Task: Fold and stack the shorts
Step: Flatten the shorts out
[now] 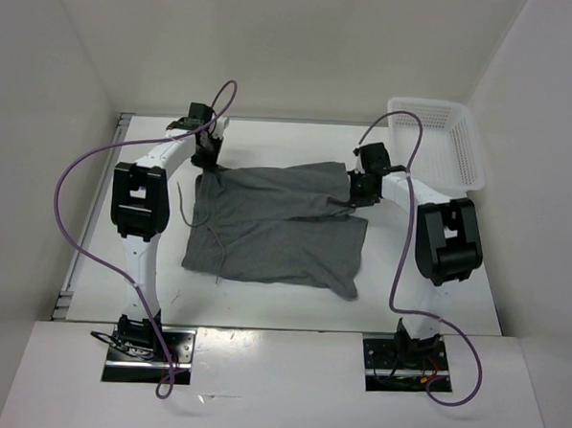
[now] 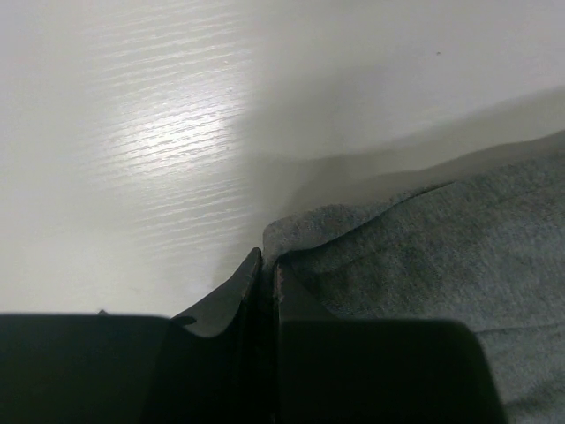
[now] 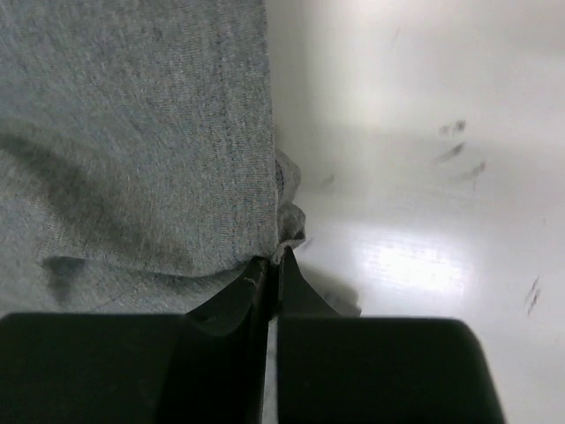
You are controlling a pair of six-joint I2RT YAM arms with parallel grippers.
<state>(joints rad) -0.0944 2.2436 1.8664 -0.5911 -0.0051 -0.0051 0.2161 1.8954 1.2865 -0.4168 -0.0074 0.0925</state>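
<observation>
The white table (image 1: 262,304) fills the middle of the top view, walled in pale panels on three sides; the shorts (image 1: 276,228) lie spread at its centre, waistband toward the left of the frame, legs toward the right, the lower leg's hem reaching lowest at right; a thin drawstring (image 1: 180,208) trails onto bare surface just left of them; a white mesh basket (image 1: 428,103) stands in the upper right corner, apart from the fabric; in the right wrist view the table (image 3: 424,132) shows dark scuff marks (image 3: 459,150) at upper right, beside the shorts (image 3: 132,115); in the left wrist view the table (image 2: 132,132) shows faint wood grain at upper left, the shorts (image 2: 441,256) at lower right.
</observation>
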